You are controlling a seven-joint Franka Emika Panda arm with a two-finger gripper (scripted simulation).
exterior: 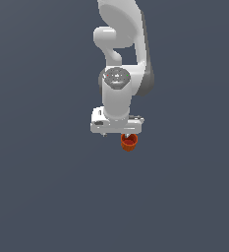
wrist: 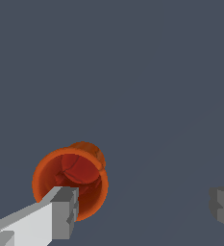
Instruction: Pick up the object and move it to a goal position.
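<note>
- The gripper [wrist: 142,206] is spread wide and grips nothing. In the wrist view one finger [wrist: 60,214] overlaps the cup's near rim while the other sits well apart at the frame's edge.
- The cup [wrist: 70,181] is orange-red and hollow, its opening turned toward the wrist camera. It lies off-centre, under one finger rather than midway between the two, so closing now would likely miss or clip the rim.
- In the exterior view the cup [exterior: 128,142] shows just below the gripper [exterior: 117,132], toward that view's right.
- The grey floor [exterior: 47,197] stretches beyond, and no goal marker is visible.
</note>
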